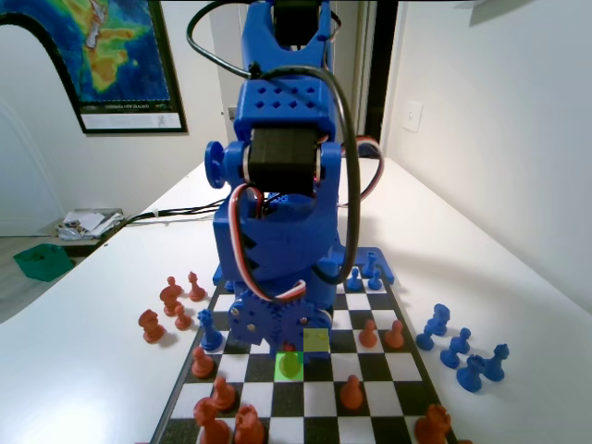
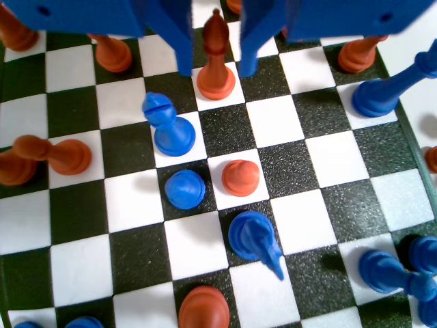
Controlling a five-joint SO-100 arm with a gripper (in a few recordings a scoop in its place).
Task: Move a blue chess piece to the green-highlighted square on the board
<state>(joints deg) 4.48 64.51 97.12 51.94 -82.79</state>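
Blue pawn [image 2: 184, 189] stands upright on a dark square near the middle of the board [image 2: 75, 260] in the wrist view, free and untouched. Just beside it at 3 o'clock is a red pawn [image 2: 240, 178]. A blue bishop [image 2: 167, 124] stands on the next square at 12 o'clock, and a leaning blue knight [image 2: 255, 240] crowds in at 5 o'clock. Any descent on the pawn would probably have to thread between these.

Farther off at 1 o'clock, the gripper [image 2: 216, 71] hangs with its jaws spread either side of a red bishop [image 2: 215, 58], gripping nothing.

In the fixed view, the green square [image 1: 280, 372] carries that same red bishop. The highlight tints it, but it is red. A yellow square [image 1: 316, 340] lies at its 1 o'clock.
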